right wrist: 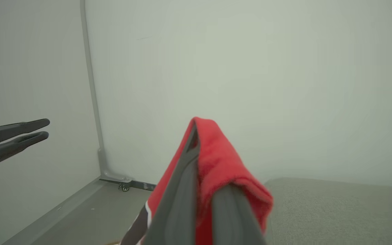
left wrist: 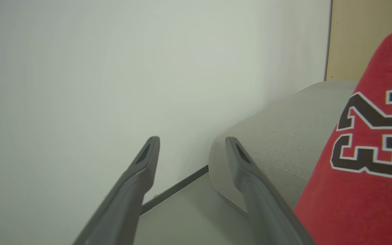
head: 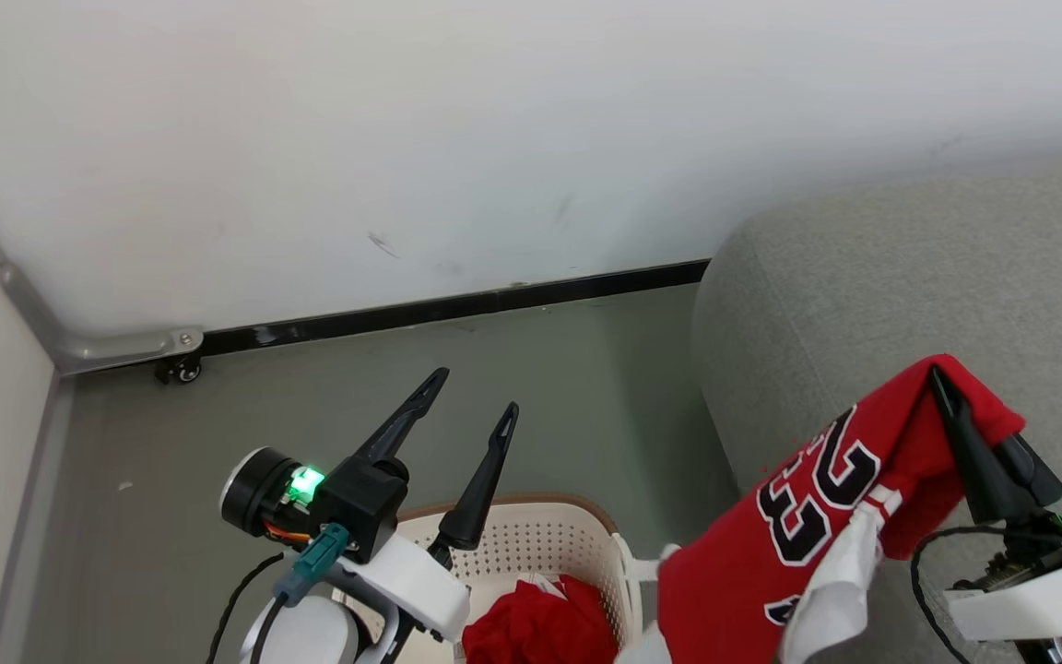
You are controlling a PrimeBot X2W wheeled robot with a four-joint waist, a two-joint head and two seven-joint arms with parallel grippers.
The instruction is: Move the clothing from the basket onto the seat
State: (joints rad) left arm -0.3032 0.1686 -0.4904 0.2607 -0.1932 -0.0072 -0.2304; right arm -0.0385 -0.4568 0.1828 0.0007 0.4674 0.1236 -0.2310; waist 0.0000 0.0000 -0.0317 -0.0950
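Right gripper [head: 960, 395] — two long dark fingers clamped together on a fold of the red basketball jersey with white trim and black-and-white number 23 [head: 771, 553]. The cloth hangs from the pinch down and to the near left, its lower end beside the basket.
Large light grey fabric-upholstered sofa [head: 909, 277] lies below and to the right of these fingers; the right arm is the nearer.
Left gripper [head: 476, 392] — fingers spread, empty, above the cream-white perforated plastic basket with brown rim [head: 531, 503], which holds the plainer red garment [head: 540, 622].
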